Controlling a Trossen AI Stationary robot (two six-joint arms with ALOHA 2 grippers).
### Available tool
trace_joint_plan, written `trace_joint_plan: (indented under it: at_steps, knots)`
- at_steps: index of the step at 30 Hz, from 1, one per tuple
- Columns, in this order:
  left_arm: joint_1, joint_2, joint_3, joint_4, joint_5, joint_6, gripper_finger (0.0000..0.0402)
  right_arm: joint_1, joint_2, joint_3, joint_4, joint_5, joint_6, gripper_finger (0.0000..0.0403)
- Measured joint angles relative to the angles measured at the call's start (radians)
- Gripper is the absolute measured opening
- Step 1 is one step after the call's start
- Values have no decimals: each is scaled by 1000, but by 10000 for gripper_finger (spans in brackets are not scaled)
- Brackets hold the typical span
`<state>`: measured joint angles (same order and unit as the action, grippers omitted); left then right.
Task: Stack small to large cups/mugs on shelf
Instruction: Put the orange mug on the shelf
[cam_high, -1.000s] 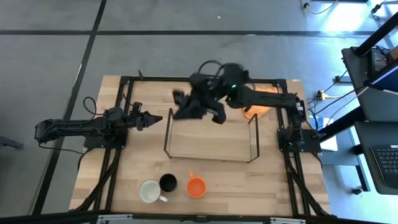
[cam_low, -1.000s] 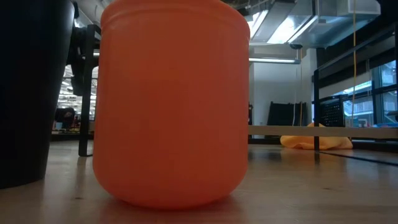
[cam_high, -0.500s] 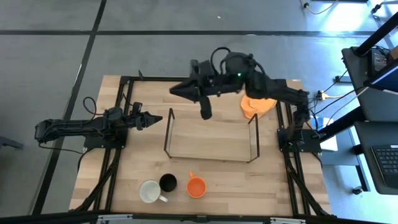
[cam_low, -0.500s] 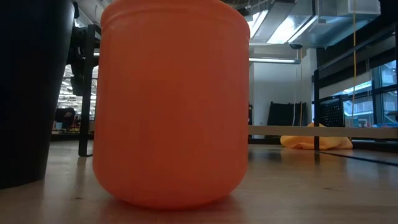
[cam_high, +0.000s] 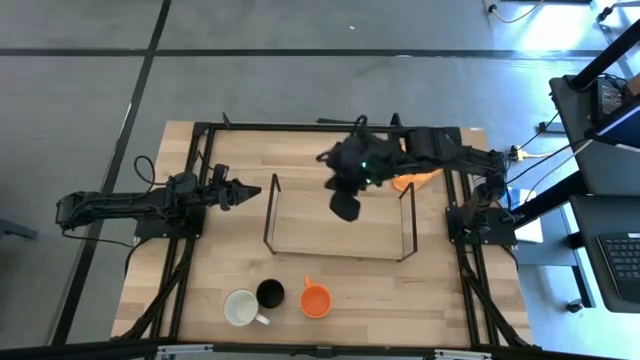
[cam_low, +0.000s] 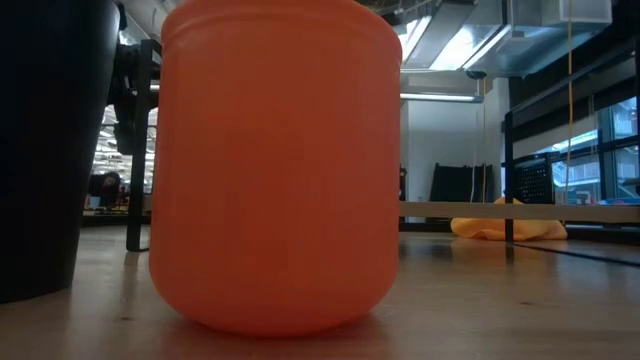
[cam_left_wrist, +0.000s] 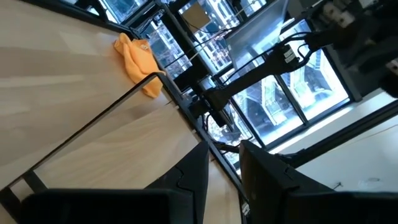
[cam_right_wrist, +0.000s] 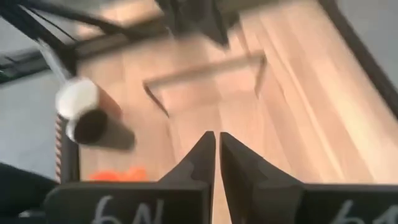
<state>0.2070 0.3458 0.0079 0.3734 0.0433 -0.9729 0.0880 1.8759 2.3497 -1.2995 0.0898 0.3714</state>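
Three mugs stand upright on the table near its near edge: white (cam_high: 240, 307), black (cam_high: 270, 293) and orange (cam_high: 316, 300). In the low view the orange mug (cam_low: 280, 170) fills the picture, with the black mug (cam_low: 40, 150) at its left. The black wire shelf (cam_high: 340, 216) stands on the table's middle, nothing on it. My right gripper (cam_high: 345, 206) is shut and empty above the shelf's far part; its wrist view shows the shelf (cam_right_wrist: 205, 67) and mugs (cam_right_wrist: 78, 96). My left gripper (cam_high: 250, 190) waits left of the shelf, its fingers (cam_left_wrist: 224, 180) a narrow gap apart, empty.
An orange cloth (cam_high: 415, 172) lies at the table's far right, beyond the shelf; it also shows in the left wrist view (cam_left_wrist: 138, 56) and the low view (cam_low: 505, 228). The black table frame (cam_high: 205, 150) runs along the table's left, right and far sides.
My right arm has swung and turned. Its gripper has gone from beyond the shelf's far left corner toward the table's right and near edges, and is now over the shelf's far part. The mugs and the shelf have kept still.
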Motion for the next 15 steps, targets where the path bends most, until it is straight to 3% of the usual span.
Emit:
trace_joint_plan:
  at_steps: [7,15]
  knots:
    - [0,0,0,0,0,39,85,95,20,0,-73,-4,179,42]
    - [0,0,0,-42,31,42,85,180,78,-1,-104,-4,312,140]
